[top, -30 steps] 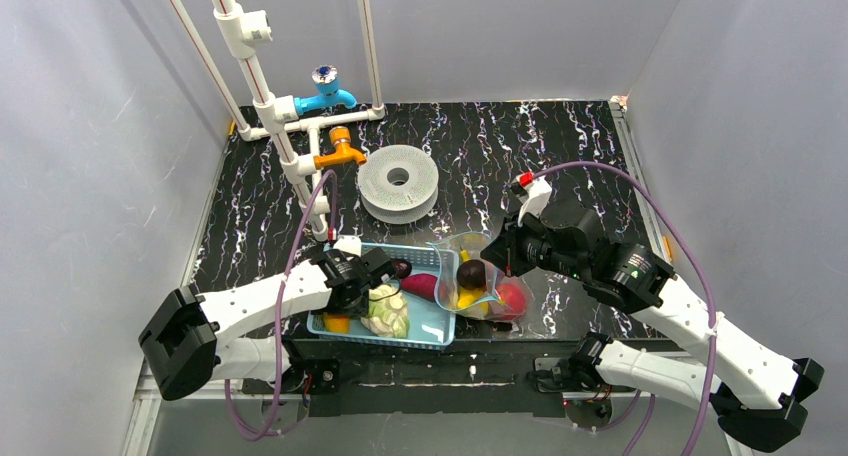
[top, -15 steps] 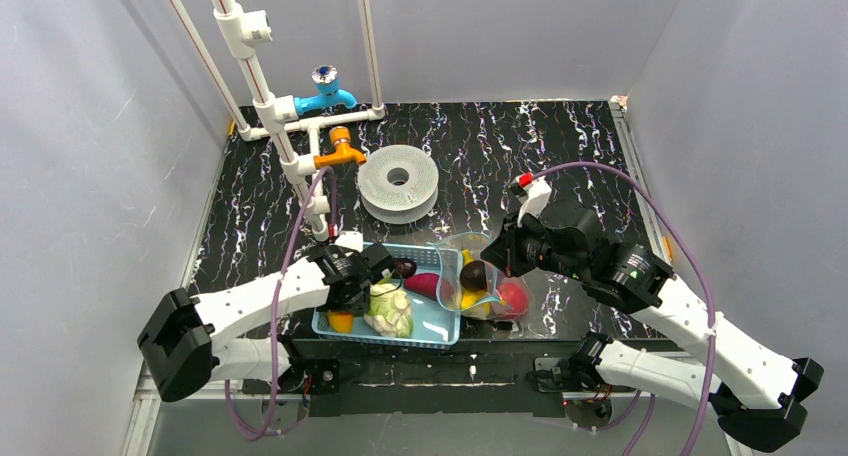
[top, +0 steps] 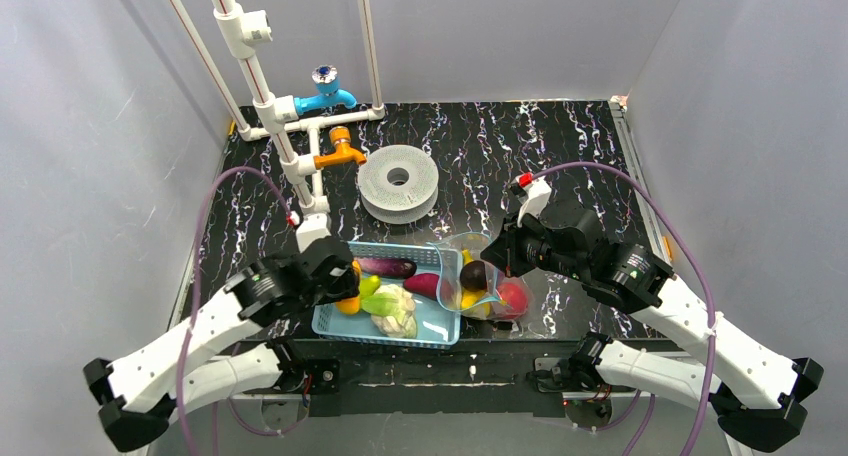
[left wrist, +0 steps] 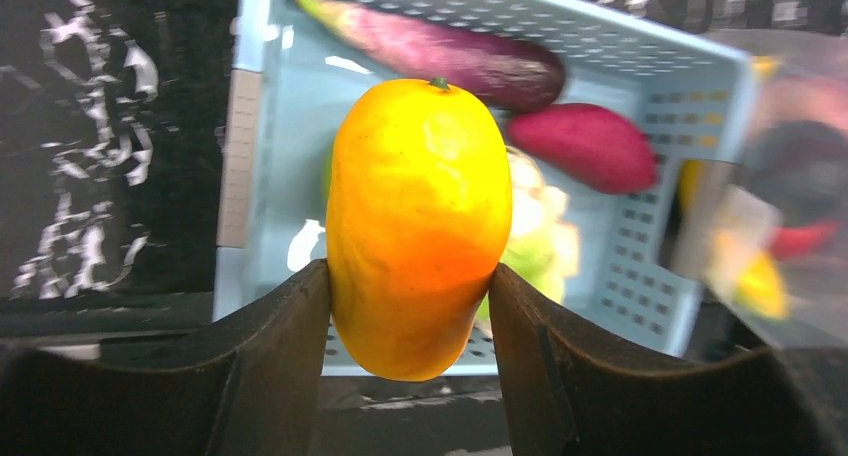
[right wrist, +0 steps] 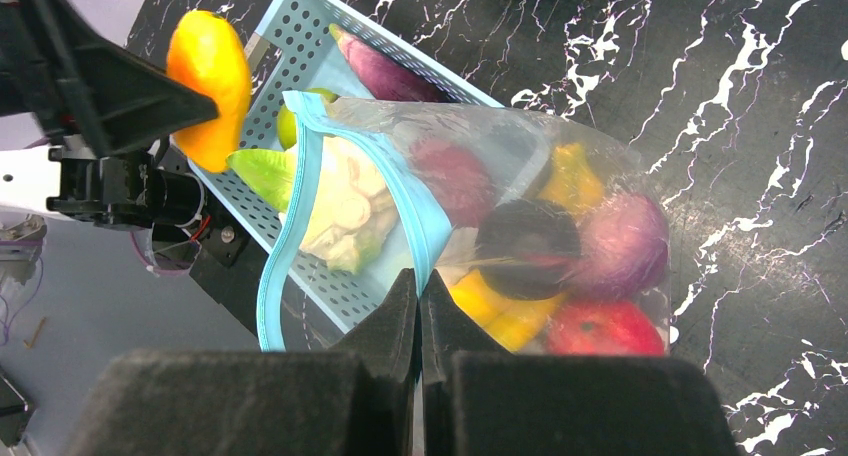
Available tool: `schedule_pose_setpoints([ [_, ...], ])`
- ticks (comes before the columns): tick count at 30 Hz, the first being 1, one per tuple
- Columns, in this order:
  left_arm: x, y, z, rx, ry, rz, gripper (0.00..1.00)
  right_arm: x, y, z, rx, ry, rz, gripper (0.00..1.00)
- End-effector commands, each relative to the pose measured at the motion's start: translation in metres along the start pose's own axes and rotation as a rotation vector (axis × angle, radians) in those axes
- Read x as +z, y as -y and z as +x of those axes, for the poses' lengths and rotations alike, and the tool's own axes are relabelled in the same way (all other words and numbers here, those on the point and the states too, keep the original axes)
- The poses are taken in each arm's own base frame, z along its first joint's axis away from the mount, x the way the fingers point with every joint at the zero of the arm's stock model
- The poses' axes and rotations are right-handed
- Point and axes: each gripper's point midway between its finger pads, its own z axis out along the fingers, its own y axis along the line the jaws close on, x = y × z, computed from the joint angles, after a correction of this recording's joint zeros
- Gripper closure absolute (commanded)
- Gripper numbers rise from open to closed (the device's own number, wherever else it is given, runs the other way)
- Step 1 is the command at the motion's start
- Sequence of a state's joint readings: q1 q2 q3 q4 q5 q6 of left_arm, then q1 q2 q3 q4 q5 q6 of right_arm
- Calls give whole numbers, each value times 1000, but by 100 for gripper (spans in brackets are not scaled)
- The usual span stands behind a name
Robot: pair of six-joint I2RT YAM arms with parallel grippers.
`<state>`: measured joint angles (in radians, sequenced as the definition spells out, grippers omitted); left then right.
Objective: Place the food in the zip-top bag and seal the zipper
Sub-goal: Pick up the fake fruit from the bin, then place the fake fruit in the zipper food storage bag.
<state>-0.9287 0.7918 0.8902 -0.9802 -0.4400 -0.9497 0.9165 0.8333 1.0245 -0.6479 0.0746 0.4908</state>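
Left gripper [left wrist: 412,306] now sits higher over the basket [left wrist: 690,126], pinching the orange piece [left wrist: 418,216]; right gripper [right wrist: 418,296] pinches the half-filled bag [right wrist: 560,176], zipper [right wrist: 287,231] unsealed.

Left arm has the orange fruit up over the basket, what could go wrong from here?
The glossy orange fruit is pinched only across its middle by the left tool, so it may slip out on the way. The right tool pinches the zipper at one spot, so the mouth of the zip-top bag hangs floppy; the fruit could catch the rim or drag it loose.
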Motion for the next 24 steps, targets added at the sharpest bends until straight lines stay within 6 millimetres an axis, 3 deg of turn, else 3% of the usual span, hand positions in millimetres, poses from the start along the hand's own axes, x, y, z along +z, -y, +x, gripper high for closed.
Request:
schedule_pose_setpoints([
  [1, -28, 32, -12, -90, 50, 259, 76, 0, -11, -17, -5, 56, -44, 99],
  [8, -76, 101, -25, -207, 48, 718, 75, 1, -15, -19, -6, 51, -57, 99],
  [13, -104, 169, -16, -149, -100, 1032, 74, 1, -17, -20, -5, 47, -68, 99],
  [20, -117, 232, 10, -23, -281, 1160, 76, -4, -20, -21, 1, 57, -85, 99],
  [24, -108, 252, 16, -9, -328, 1135, 77, -6, -23, -20, 0, 67, -109, 99],
])
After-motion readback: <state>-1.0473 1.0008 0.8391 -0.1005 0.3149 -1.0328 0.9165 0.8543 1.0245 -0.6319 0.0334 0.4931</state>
